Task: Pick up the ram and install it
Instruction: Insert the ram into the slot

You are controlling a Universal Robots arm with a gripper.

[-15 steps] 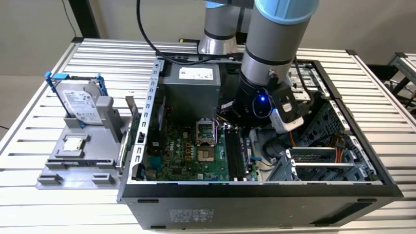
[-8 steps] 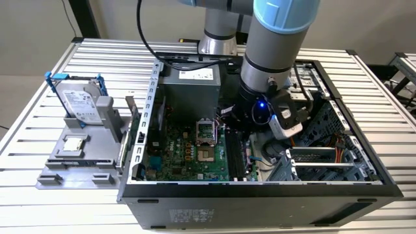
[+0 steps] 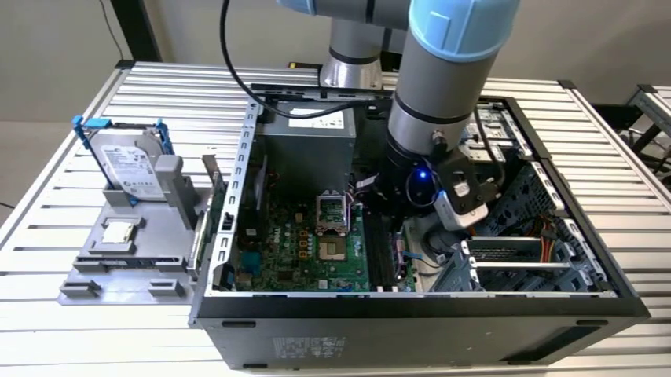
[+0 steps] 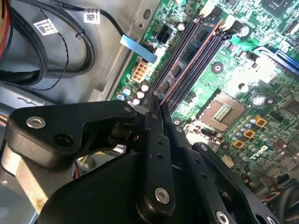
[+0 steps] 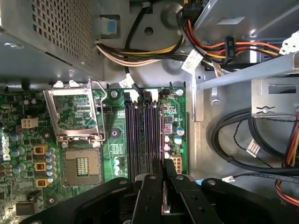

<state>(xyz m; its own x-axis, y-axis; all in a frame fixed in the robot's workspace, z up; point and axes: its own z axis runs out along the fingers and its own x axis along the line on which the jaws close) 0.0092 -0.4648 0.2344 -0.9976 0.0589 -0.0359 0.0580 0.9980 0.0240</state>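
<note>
Exterior view: my arm [image 3: 441, 86] reaches down into the open computer case [image 3: 419, 302] lying on the slatted table [image 3: 63, 330]. My hand [image 3: 390, 212] is low inside, over the black memory slots [image 3: 379, 255] at the green motherboard's [image 3: 304, 251] edge toward the exterior view's right. The power supply box [image 3: 304, 149] sits behind the board and the open processor socket [image 3: 331, 210] is just beside my wrist. Outside the case, on the exterior view's left, a grey fixture [image 3: 126, 259] carries a hard drive in a blue frame [image 3: 131, 165] standing upright and a small square processor chip [image 3: 118, 232] lying flat.

Second wrist view: my fingers [image 4: 156, 154] are pressed together on the ram [image 4: 187, 60], a thin dark stick with a reddish edge running away from the fingertips along the slots [image 4: 196, 51]. It lies in line with one slot; whether it is fully seated I cannot tell. Black cables [image 4: 56, 51] and a blue connector [image 4: 139, 72] crowd the metal wall beside the slots. The socket [image 4: 222, 111] is on the other side.

First wrist view: hand [image 5: 163, 179] clamped on the ram [image 5: 162, 140], which sits at the outermost slot [image 5: 154, 135], nearest the capacitors [image 5: 174, 135]. The socket's raised frame [image 5: 74, 112] is well apart. Cable bundles [image 5: 140, 53] cross above the slots' far ends; a drive bracket [image 5: 247, 72] stands near.
</note>
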